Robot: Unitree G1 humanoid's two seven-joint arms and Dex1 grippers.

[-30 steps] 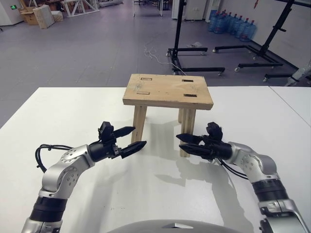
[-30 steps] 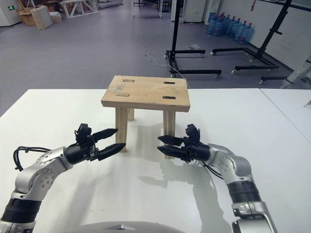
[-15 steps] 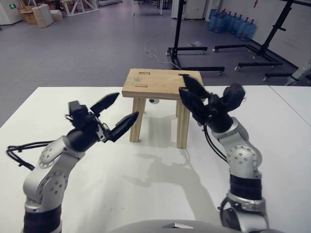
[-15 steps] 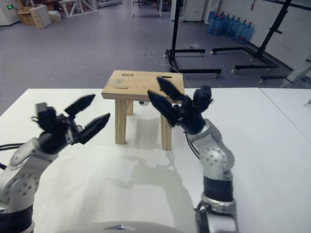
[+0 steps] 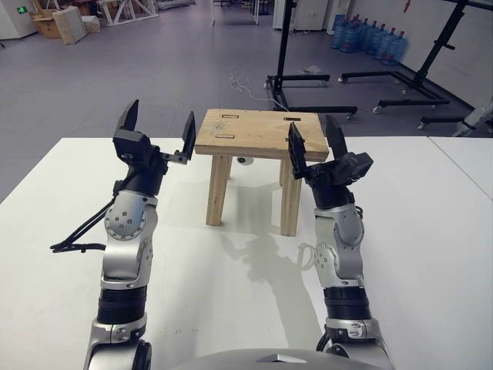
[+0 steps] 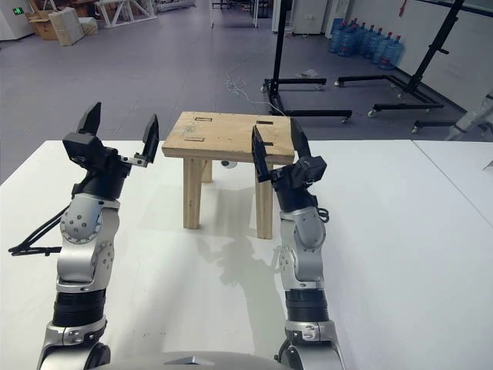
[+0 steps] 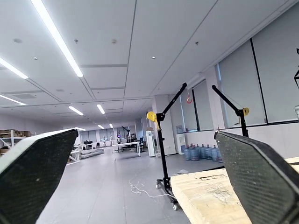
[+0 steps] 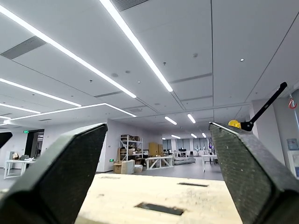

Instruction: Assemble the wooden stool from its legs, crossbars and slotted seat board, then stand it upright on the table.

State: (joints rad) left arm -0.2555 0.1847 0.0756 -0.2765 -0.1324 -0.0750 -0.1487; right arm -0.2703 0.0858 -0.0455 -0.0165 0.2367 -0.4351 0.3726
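Both jaws spread wide, empty: left gripper (image 5: 162, 116), right gripper (image 5: 310, 127) raised; stool (image 5: 258, 132) upright just beyond.

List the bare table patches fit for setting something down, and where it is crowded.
Free: the table right of the right arm; the near strip between the arms, before the stool; the far left corner. Crowded: around the stool's seat, with the left pincer and right pincer close, and at the cable beside the left arm.
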